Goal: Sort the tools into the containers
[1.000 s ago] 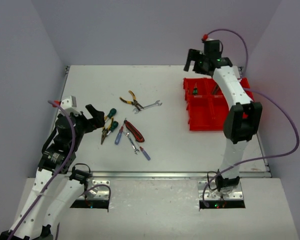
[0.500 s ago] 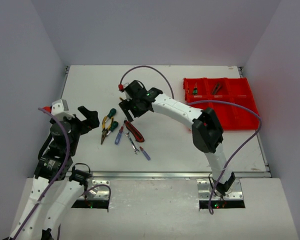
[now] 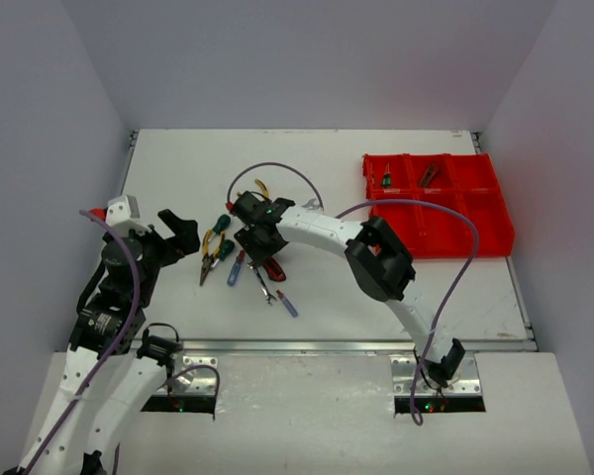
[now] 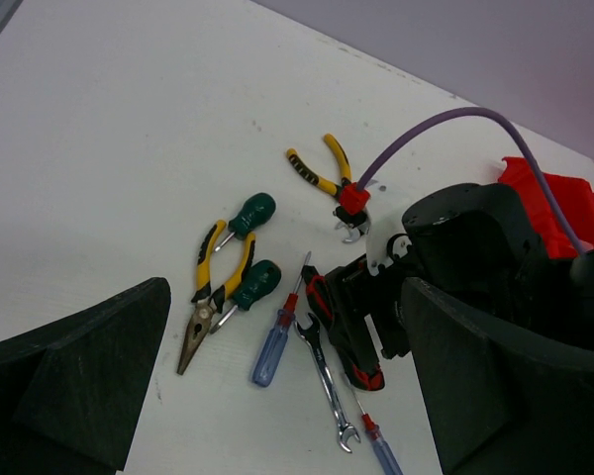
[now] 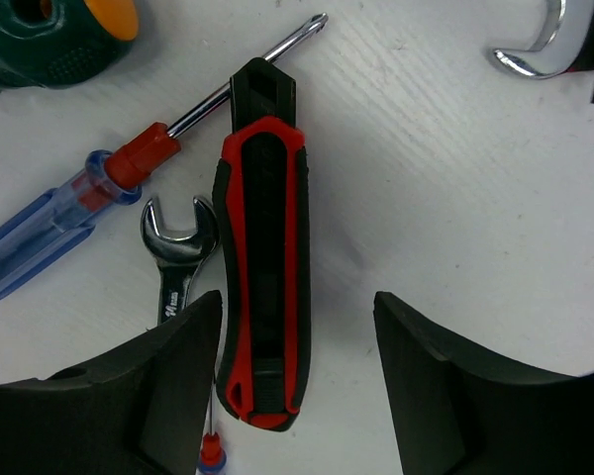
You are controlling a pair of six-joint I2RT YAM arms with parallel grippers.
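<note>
The screwdriver [image 3: 235,270] lies just left of the knife [image 3: 274,267], with the tray [image 3: 445,240] well right.

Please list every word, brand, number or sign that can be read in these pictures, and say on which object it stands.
Text can be read in one view.
silver wrench: a small stamp on the shank, it looks like "14mm".
red-black tool, blue screwdriver, red bin: no print shows.
</note>
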